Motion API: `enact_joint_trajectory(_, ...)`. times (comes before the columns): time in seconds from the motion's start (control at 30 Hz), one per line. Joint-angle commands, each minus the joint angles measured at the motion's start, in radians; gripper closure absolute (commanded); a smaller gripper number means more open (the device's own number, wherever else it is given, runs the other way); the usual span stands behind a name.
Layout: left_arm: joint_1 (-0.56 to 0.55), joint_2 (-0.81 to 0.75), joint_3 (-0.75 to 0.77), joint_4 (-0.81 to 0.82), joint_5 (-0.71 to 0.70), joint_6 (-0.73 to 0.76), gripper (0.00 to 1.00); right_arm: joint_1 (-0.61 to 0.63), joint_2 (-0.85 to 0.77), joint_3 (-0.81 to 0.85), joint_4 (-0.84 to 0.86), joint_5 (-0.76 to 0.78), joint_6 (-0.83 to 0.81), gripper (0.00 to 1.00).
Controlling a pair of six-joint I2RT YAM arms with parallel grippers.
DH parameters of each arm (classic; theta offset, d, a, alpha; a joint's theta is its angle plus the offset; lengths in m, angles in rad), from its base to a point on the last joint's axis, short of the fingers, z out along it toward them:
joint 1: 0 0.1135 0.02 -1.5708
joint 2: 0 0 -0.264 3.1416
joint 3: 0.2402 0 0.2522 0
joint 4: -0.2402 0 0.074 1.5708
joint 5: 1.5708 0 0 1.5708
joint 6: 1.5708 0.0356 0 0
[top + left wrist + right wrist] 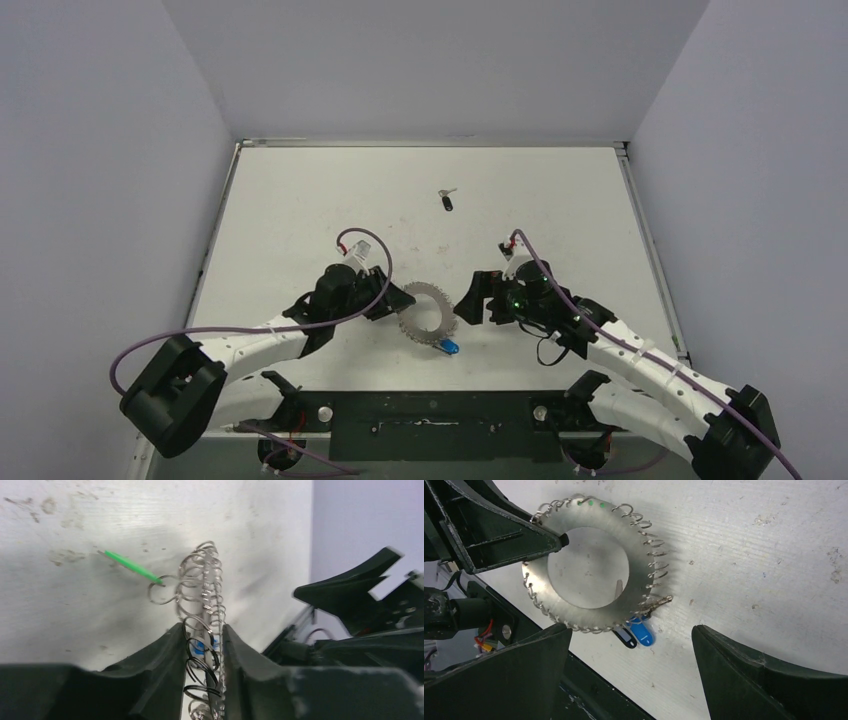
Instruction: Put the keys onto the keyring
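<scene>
The keyring (427,313) lies near the table's front, a wide silvery ring (574,516) with a looped rim. My left gripper (398,301) is opening around the ring's left edge; the rim (205,595) stands edge-on between its fingertips (202,630). One black-headed key (625,636) hangs at the ring's near rim, beside a blue-headed key (642,632). A second black-headed key (447,203) lies loose farther back on the table. My right gripper (468,300) hovers just right of the ring, its jaws wide open and holding nothing (631,628).
A green-headed key (132,566) sticks out from a rim loop on the ring's far side. The blue-headed key (447,347) points toward the black base rail (430,420). Grey walls enclose the white table (560,200) on three sides.
</scene>
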Motion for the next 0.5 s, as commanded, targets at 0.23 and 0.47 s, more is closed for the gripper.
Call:
enact_joint_trajectory(0.23,0.031,-0.001,0.117,-0.307,-0.18,0.264,0.27,-0.002,0.114,-0.021,0.063,-0.01,-0.076,0.0)
enact_joint_trajectory(0.47,0.043,-0.141,0.086,-0.472,-0.228,0.274,0.26,0.067,0.19,-0.002,0.079,0.02,-0.104,0.01)
